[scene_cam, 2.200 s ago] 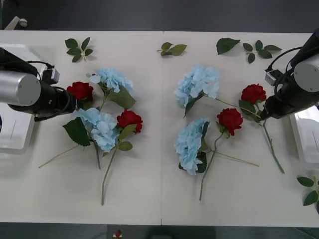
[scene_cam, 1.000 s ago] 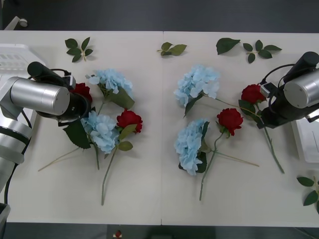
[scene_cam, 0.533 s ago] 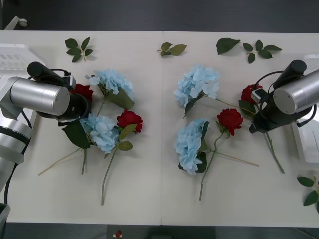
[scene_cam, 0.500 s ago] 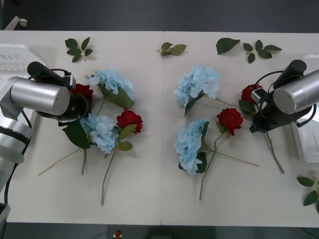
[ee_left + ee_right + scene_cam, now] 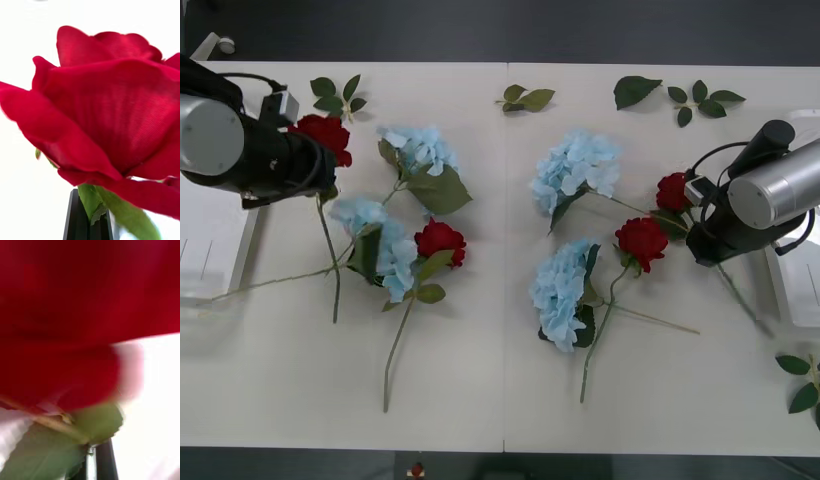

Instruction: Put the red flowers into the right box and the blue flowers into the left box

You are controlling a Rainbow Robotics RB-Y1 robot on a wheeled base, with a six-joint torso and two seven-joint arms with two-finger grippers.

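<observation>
- the left hand (image 5: 320,170) sits at the desk's (image 5: 500,400) far-left side, closed on the stem of a red rose (image 5: 321,133) directly beneath the bloom; the left wrist view has the black fingers (image 5: 80,221) clamped on the green stem base under that bloom (image 5: 112,108).
- that rose's stem (image 5: 329,250) runs from the left hand toward the near edge, crossing a thin pale stem on the desk.
- the right hand (image 5: 702,238) sits at the desk's right side, against the stem and leaves of a second red rose (image 5: 672,191); the right wrist view is close on that bloom (image 5: 67,315) with a leaf and one dark finger (image 5: 105,461) below it. whether this hand is closed on the stem cannot be told.
- two more red roses lie flat on the desk: one (image 5: 440,240) left of centre, touching a blue hydrangea (image 5: 380,240); one (image 5: 642,240) right of centre, just beside the right hand.
- three further blue hydrangeas lie on the desk: one (image 5: 418,150) near the left hand, one (image 5: 580,165) at centre right, one (image 5: 560,290) nearer the front edge.
- the left box (image 5: 220,250) is at the left edge, under the left arm; the right box (image 5: 795,290) is at the right edge, behind the right arm.
- loose green leaf sprigs (image 5: 525,98) lie along the far edge and at the near-right corner.
</observation>
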